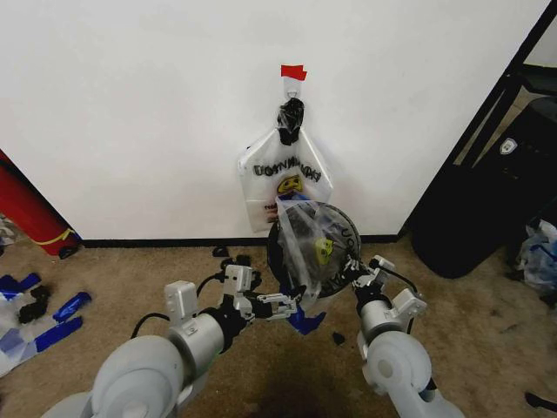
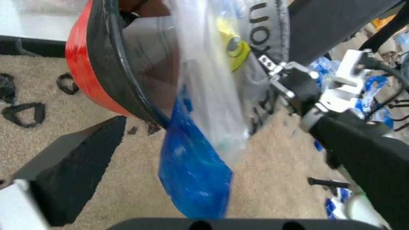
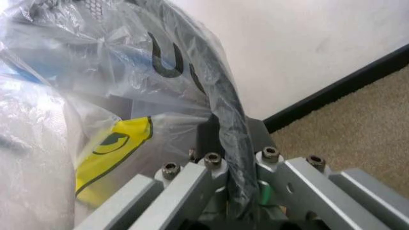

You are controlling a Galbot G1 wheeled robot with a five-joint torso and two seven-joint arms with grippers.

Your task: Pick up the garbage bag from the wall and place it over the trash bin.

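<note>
R gripper (image 1: 359, 277) clamped on bin (image 1: 339, 228) rim, tilted my way. L gripper (image 1: 291, 306) open near bag's blue tape. Mid-draping; next I need bag mouth stretched over rim.

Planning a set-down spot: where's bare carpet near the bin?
Bare carpet right of the right claw, before the black bags. Also between red cylinder and left claw. Crowded: trash bin, garbage bag, blue-tape scraps far left.
</note>
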